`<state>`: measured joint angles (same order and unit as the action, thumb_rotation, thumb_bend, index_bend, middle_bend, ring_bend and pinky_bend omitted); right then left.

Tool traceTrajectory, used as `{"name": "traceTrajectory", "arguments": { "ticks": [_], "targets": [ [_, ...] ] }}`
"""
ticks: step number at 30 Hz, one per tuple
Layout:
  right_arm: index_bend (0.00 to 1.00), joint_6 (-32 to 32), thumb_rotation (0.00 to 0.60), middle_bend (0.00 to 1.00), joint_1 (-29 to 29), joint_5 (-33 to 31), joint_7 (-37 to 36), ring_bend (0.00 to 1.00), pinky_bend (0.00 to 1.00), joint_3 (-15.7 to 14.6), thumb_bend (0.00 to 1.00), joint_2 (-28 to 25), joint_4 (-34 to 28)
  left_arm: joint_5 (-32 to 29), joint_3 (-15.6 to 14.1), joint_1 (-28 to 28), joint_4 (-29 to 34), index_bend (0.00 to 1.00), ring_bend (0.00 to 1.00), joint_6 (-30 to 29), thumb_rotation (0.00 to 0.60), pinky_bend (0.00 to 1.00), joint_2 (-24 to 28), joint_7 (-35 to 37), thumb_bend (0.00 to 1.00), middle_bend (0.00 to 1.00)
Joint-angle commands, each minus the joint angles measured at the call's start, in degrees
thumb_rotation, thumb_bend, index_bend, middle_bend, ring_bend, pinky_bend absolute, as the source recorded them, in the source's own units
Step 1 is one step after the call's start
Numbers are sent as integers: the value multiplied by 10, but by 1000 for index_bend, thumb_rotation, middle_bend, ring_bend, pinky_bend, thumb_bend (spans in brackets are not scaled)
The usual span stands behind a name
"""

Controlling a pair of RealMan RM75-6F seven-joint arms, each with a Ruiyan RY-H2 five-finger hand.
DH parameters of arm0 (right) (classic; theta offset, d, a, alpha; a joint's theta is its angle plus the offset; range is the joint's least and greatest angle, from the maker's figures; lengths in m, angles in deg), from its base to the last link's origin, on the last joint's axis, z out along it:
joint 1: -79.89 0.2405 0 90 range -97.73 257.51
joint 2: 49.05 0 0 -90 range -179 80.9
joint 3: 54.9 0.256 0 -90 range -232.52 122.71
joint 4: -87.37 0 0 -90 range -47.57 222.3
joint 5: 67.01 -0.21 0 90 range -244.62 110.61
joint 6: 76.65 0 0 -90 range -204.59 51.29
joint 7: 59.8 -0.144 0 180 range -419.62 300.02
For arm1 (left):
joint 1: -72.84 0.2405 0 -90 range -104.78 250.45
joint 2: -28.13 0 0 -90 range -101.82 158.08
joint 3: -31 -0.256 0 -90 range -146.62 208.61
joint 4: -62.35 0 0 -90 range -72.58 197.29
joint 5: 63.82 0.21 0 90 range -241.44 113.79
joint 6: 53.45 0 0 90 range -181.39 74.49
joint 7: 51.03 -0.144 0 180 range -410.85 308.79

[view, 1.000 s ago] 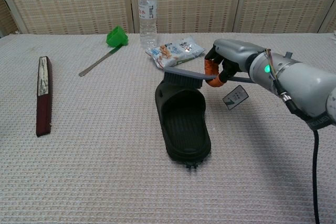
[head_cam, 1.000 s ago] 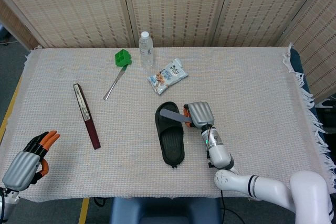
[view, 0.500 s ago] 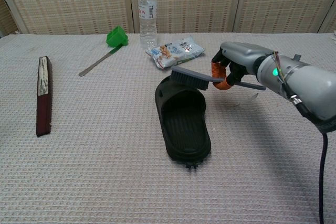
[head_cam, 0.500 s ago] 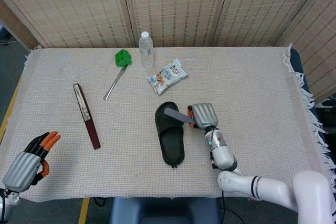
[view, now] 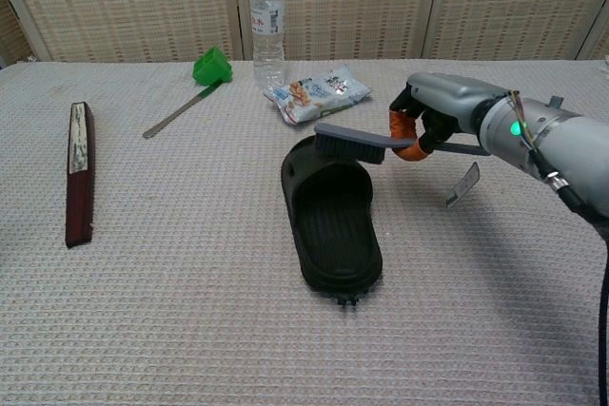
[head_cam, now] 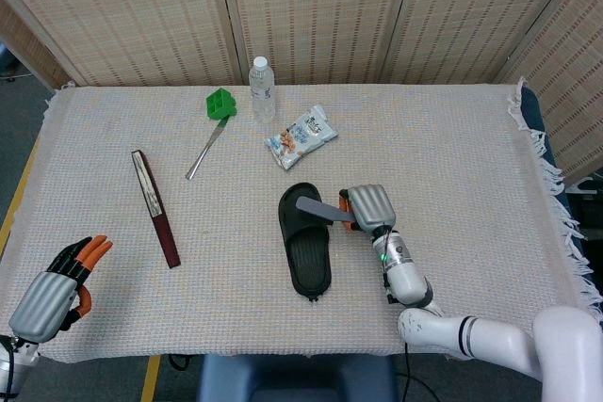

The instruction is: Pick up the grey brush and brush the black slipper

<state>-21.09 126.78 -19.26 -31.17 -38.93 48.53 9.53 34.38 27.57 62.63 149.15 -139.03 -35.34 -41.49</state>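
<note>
The black slipper (head_cam: 308, 239) (view: 333, 216) lies in the middle of the table, toe strap toward the far side. My right hand (head_cam: 368, 208) (view: 440, 113) grips the handle of the grey brush (head_cam: 321, 209) (view: 350, 144). The brush's bristles rest on the slipper's strap at its right side. A small white tag (view: 462, 185) dangles from the brush handle. My left hand (head_cam: 55, 287) hangs off the table's near left corner, holding nothing, fingers slightly spread; the chest view does not show it.
A water bottle (head_cam: 262, 88) (view: 268, 25), a snack packet (head_cam: 301, 136) (view: 318, 93) and a green-handled tool (head_cam: 215, 118) (view: 195, 86) lie behind the slipper. A dark red sheathed knife (head_cam: 155, 207) (view: 78, 171) lies to the left. Wicker screens stand behind the table.
My right hand has shifted the brush to the right across the slipper's strap over the last second. The hanging tag swung right. The left hand barely moved.
</note>
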Motion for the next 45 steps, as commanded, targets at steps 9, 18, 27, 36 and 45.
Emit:
{"name": "traceTrajectory", "arguments": {
  "ticks": [9, 18, 27, 36, 45],
  "targets": [
    [755, 18, 600, 648, 25, -25, 49, 729, 973, 4, 836, 17, -4, 1, 0, 1, -2, 0, 0, -3, 600, 108, 0, 2, 1000, 0],
    [755, 35, 600, 648, -22, 1, 19, 729, 973, -33, 836, -39, -54, 16, -7, 4, 6, 0, 0, -9, 600, 109, -2, -19, 1000, 0],
    [755, 24, 600, 648, -14, 9, 8, 729, 972, -28, 836, -26, -33, 7, -4, 3, 5, 0, 0, -4, 600, 109, -2, -14, 1000, 0],
    [755, 15, 600, 648, 34, -18, 42, 729, 972, 5, 836, 25, 3, -3, 0, 2, -1, 0, 0, -2, 600, 109, 1, -1, 1000, 0],
    [755, 62, 600, 648, -12, 16, 29, 729, 967, -24, 836, -37, -66, 6, -3, 5, 1, 0, 0, -9, 600, 109, 0, -9, 1000, 0]
  ]
}}
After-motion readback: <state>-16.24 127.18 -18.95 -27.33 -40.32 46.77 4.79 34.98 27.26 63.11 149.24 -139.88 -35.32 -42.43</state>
